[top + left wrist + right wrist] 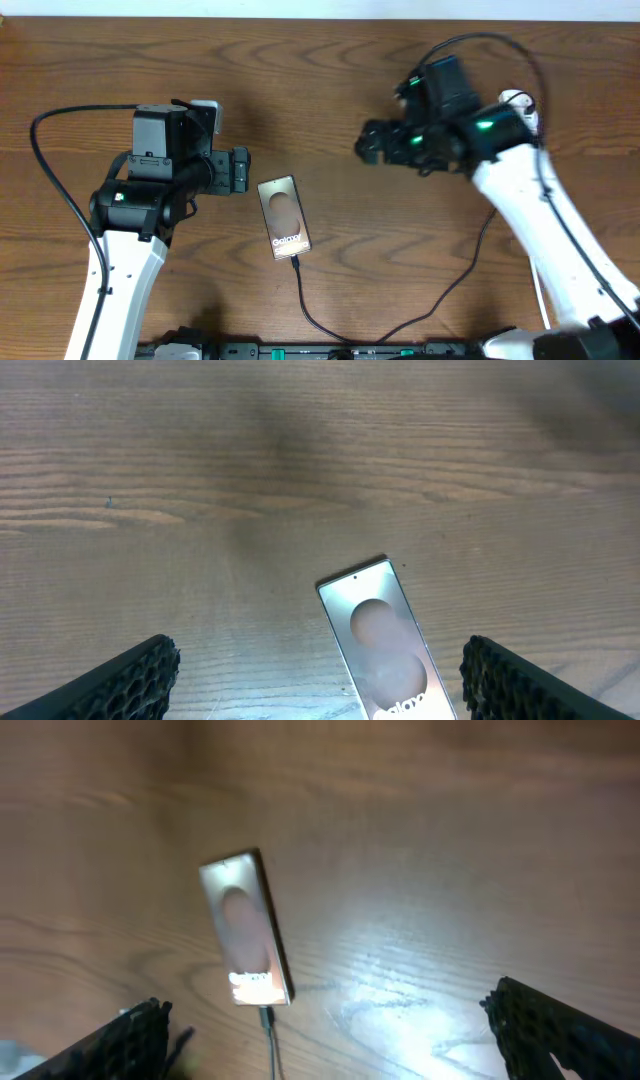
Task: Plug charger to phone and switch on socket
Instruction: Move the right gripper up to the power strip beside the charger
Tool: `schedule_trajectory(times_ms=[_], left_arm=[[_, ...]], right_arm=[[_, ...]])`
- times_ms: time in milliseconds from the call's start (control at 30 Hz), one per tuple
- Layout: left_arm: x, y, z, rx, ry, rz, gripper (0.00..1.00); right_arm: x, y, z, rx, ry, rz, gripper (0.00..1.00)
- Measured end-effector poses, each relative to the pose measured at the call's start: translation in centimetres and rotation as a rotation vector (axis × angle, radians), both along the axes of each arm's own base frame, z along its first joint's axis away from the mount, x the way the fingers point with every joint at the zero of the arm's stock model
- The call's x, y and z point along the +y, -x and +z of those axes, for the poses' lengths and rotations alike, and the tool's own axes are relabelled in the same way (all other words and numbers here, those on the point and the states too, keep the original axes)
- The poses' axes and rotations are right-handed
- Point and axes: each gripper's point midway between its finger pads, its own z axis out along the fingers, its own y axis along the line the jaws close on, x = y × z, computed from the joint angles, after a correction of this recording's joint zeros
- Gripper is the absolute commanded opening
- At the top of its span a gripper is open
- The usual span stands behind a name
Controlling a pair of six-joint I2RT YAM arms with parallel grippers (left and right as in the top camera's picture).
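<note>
The phone lies flat on the wooden table, "Galaxy" lettering toward the front. It also shows in the left wrist view and in the right wrist view. The charger cable runs from the phone's bottom edge, curves along the front and rises to the right; its plug tip sits against the phone's port. My left gripper is open and empty, just left of the phone's top. My right gripper is open and empty, to the phone's upper right. A white piece, perhaps the socket, peeks out behind my right arm.
A white cord runs down beside my right arm. Thick black robot cables loop at the far left and over the right arm. A white part shows behind my left arm. The table's back edge is at the top.
</note>
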Motion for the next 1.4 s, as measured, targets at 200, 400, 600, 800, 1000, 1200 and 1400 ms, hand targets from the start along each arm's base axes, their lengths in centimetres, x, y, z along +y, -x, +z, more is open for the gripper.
schedule_trajectory(times_ms=[200,400,600,800,1000,1200,1400], left_arm=[[0.0,0.0,0.0,0.0,-0.001,0.0,0.91],[0.0,0.0,0.0,0.0,0.0,0.0,0.91],[0.0,0.0,0.0,0.001,0.0,0.0,0.91],[0.0,0.0,0.0,0.001,0.0,0.0,0.91],[0.0,0.0,0.0,0.001,-0.001,0.0,0.91],[0.0,0.0,0.0,0.0,-0.001,0.0,0.91],[0.1,0.0,0.0,0.0,-0.003,0.002,0.91]], right_arm=[[-7.9,-0.9,6.0,-0.106,0.003,-0.111,0.99],[-18.7,-1.6,7.0,-0.158,0.095,-0.274,0.99],[-28.2,-0.4,6.5,-0.165,0.176,-0.436,0.99],[-33.1,0.3,5.5,-0.164,0.232,-0.48,0.99],[-34.0,-1.1,3.0,-0.148,0.226,-0.373,0.99],[-33.6,-2.6,-1.8,0.019,0.091,-0.262,0.99],[-35.3,-5.9,-4.8,0.138,0.01,-0.205,0.99]])
